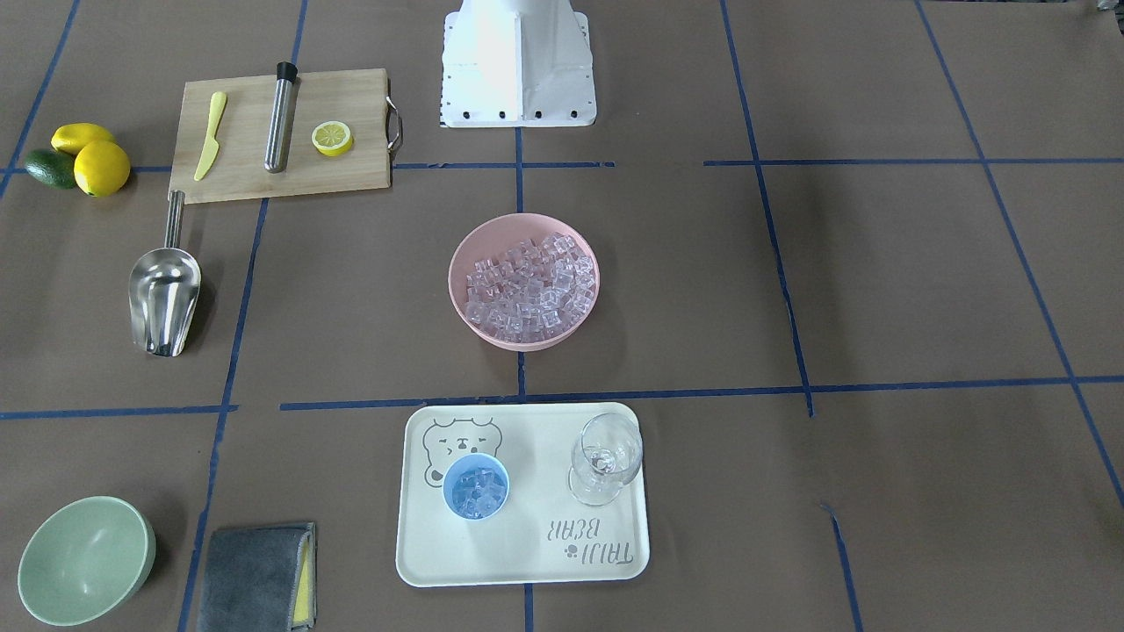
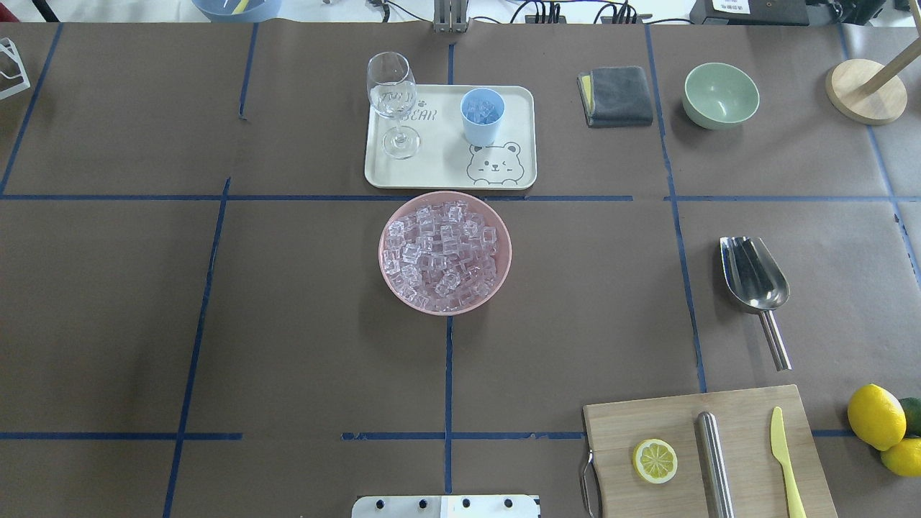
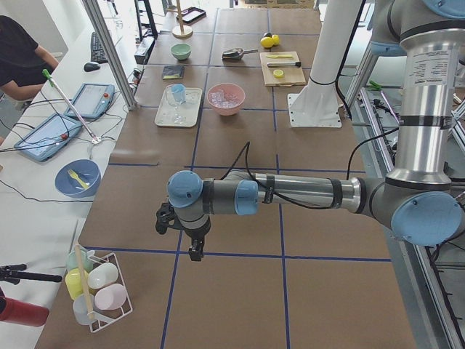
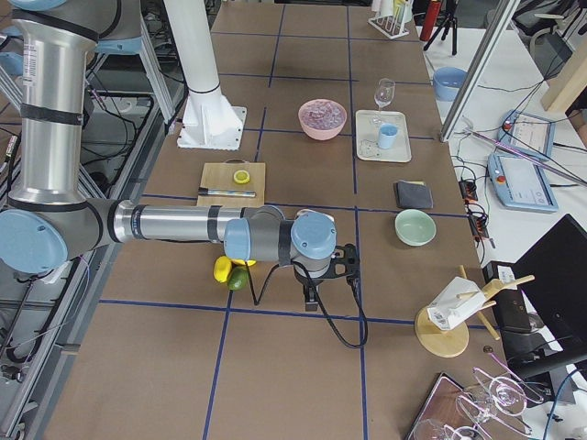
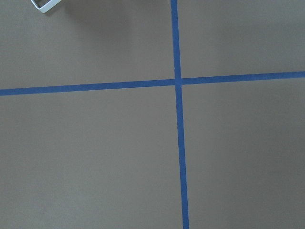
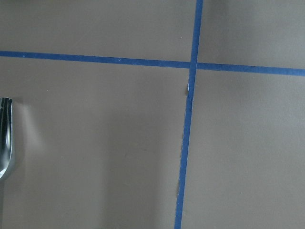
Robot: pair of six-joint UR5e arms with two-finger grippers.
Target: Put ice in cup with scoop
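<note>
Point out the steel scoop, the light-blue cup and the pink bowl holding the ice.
steel scoop (image 2: 754,277): overhead view, inside of its trough.
light-blue cup (image 2: 481,132): overhead view, its outer wall.
pink bowl (image 2: 445,311): overhead view, its near rim.

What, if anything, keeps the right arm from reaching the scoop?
Probably nothing, so yes: the scoop lies alone on bare table on the robot's right, handle pointing back toward it, nothing over it.

ice (image 1: 527,290): clear cubes piling in the pink bowl (image 1: 525,344); a few sitting in the cup.
cup (image 1: 475,487): light blue, standing upright on the tray (image 1: 527,549).
scoop (image 1: 163,294): shiny steel, lying trough-up on the bench (image 1: 351,290).
</note>
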